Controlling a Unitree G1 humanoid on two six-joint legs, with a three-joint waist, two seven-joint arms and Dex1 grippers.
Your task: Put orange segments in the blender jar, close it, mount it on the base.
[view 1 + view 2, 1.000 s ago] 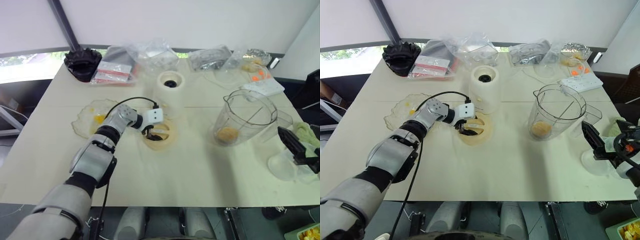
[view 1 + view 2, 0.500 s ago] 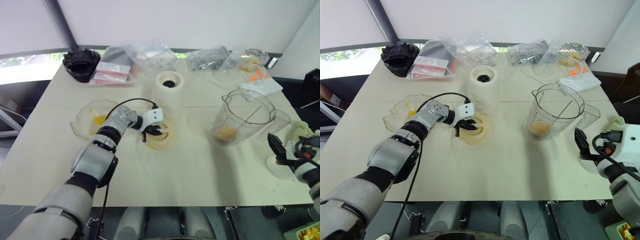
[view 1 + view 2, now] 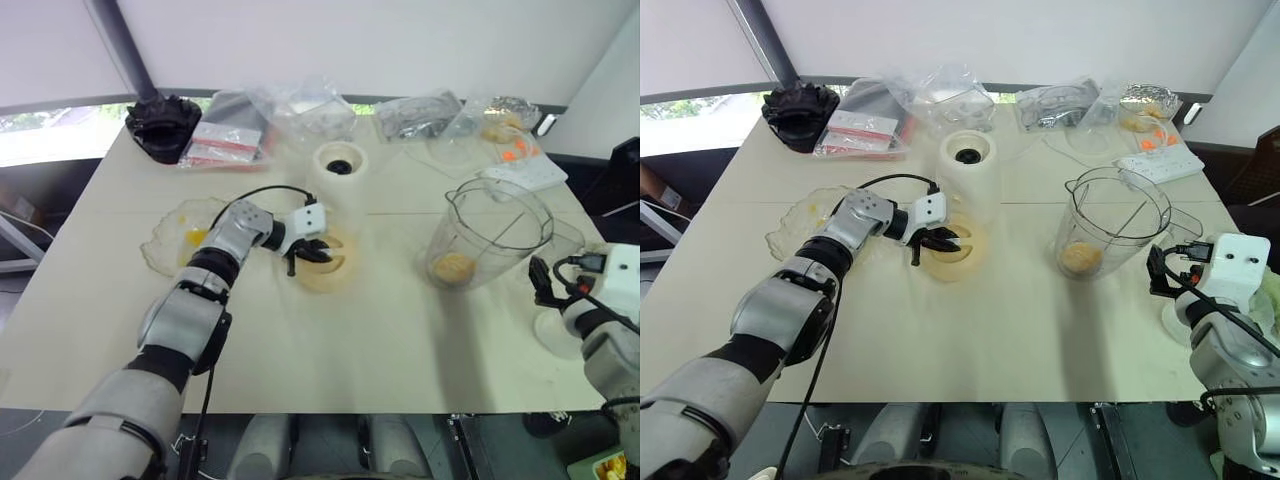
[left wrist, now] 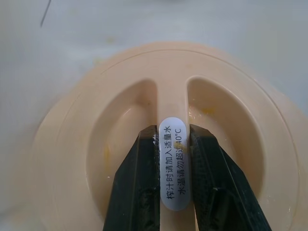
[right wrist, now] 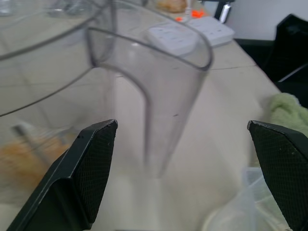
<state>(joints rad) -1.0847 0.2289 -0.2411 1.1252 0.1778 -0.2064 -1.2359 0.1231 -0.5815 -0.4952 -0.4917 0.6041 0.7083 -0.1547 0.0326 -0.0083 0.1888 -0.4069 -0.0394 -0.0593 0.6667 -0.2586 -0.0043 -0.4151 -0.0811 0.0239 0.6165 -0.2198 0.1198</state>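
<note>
My left claw (image 4: 173, 185) has clamped the lid (image 3: 322, 262) ridge; my right claw (image 5: 185, 180) has advanced to the blender jar (image 3: 1113, 234) handle.

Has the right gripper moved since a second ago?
Yes. The right gripper, open, has come in closer to the blender jar, now facing its handle.

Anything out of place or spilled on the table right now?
Nothing spilled or toppled. The blender jar stands upright with orange segments at its bottom, the base stands upright, and the lid is gripped by its ridge in the left pincer. A few yellow pieces remain in the shallow dish.
</note>
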